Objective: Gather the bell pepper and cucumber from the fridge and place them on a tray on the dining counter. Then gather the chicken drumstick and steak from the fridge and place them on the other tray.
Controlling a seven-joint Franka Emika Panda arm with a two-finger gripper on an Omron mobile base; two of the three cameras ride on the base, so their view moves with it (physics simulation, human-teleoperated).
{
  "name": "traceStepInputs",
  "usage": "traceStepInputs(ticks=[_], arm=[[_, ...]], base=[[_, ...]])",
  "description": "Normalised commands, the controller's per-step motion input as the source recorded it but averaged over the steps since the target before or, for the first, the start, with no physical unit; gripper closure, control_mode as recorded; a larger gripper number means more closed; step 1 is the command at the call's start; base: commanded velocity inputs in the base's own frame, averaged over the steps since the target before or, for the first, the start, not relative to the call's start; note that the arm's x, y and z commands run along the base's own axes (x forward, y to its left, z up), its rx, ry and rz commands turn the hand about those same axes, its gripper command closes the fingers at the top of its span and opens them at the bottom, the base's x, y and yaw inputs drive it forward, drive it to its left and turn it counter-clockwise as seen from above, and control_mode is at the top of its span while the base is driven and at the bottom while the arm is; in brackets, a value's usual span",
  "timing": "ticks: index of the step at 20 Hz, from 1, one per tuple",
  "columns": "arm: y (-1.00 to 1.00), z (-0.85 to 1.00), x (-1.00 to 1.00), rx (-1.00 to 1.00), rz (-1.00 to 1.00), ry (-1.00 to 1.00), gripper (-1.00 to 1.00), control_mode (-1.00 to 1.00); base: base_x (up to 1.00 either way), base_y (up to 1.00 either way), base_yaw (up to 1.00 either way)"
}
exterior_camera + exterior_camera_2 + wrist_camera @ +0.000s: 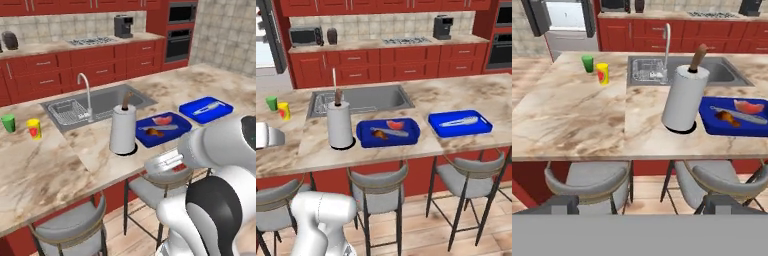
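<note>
- Step, as judged: meat half looks done. Steak [161, 120] and chicken drumstick [152, 132] lie side by side in the near blue tray [181, 132], w/ a thin grey strip between them; can't tell what that is.
- Other blue tray [223, 113] sits further along the surface [45, 170] and holds a pale long item; too small to name. No red pepper or green cucumber made out on it.
- Tool [641, 206]: jaws wide, nothing between tips. Hangs short of the surface edge, over the stools [70, 225].
- Next, prob.: check the far tray. If veg missing, turn the base toward the fridge [566, 17], far off past the surface end, and reach w/ jaws kept wide.
- Materials: surface = beige marbled stone, smooth, hard. Trays = glossy blue, shallow, raised rims, rounded corners.
- Steak = flat pink slab, likely soft. Drumstick = small brown-orange lump, irregular.
- Paper towel roll [122, 131] = upright white cylinder on a brown post, just beside the near tray; easy to knock.
- Steel sink [107, 100] inset behind it.
</note>
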Motion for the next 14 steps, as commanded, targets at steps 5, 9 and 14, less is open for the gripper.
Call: traceStepInputs(ticks=[5,9,14], arm=[[0.00,0.00,0.00,0.00,0.00,0.00,-1.00,1.00],[0.00,0.00,0.00,0.00,0.00,0.00,-1.00,1.00],[0.00,0.00,0.00,0.00,0.00,0.00,-1.00,1.00]], base=[[-0.81,1.00,0.00],[-0.67,1.00,0.00],[-0.47,1.00,0.00]])
